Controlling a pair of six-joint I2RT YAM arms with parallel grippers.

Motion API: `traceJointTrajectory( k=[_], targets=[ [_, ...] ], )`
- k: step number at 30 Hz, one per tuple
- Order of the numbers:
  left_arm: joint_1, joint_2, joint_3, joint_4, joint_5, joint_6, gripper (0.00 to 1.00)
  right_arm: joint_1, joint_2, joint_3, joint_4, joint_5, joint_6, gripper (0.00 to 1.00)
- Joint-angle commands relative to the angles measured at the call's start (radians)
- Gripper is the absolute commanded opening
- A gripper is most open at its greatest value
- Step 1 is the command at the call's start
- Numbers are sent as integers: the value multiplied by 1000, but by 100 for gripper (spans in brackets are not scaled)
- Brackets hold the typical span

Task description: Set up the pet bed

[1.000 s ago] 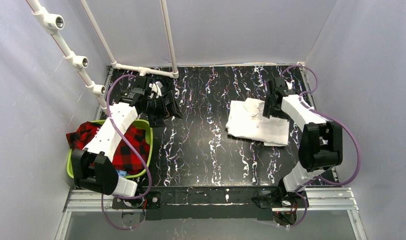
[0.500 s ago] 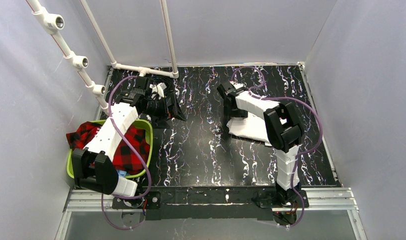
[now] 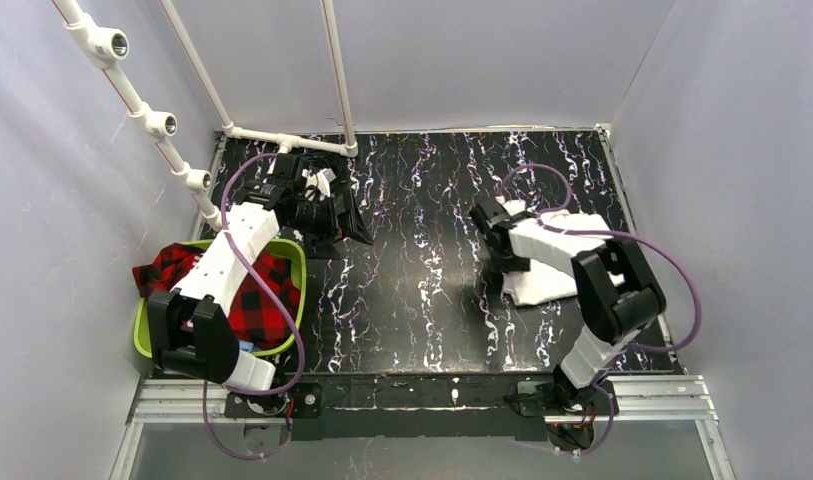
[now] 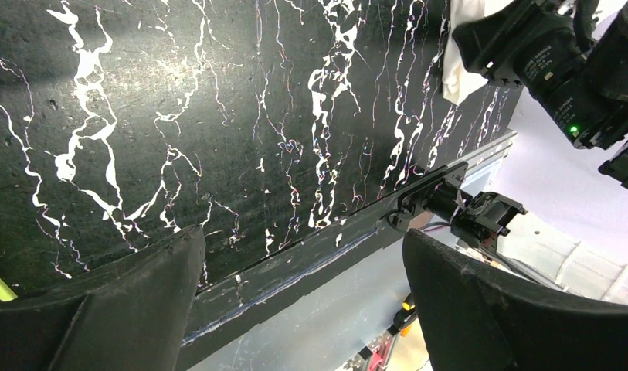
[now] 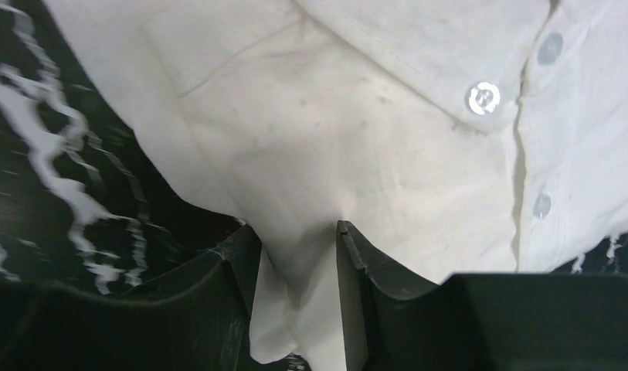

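Since the pet bed here looks to be the green basket sitting at the near left of the table, start your read there. It's got a red plaid blanket bunched inside and spilling over its left rim, and nothing is holding it. Your left fingers are spread wide with nothing between them, parked over bare table at the far left, close to the white pipe frame and the basket. Over on the right is where the action is. The white shirt lies folded on the table, and your right fingers are down on its left edge, pinching a fold of the fabric. On the wrist cam you can see the cloth tucked up between them, with a button off to the upper right. So my guess is you're placing the folded shirt on the right side of the table. The next move would be to shift the shirt toward the back right of the table. It's a thin pinch on one edge, so I'd go slow, because the rest could drag or the fold could slip out.
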Motion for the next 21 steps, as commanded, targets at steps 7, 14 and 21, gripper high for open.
traceJointTrajectory(
  k=[7, 14, 21],
  targets=[
    [1, 17, 4, -21, 53, 8, 98, -231, -81, -116, 113, 9, -20, 53],
    [1, 8, 5, -31, 40, 10, 98, -238, 89, 35, 128, 48, 123, 53],
    [0, -4, 3, -45, 24, 10, 98, -238, 241, 242, 67, 45, 209, 55]
  ],
)
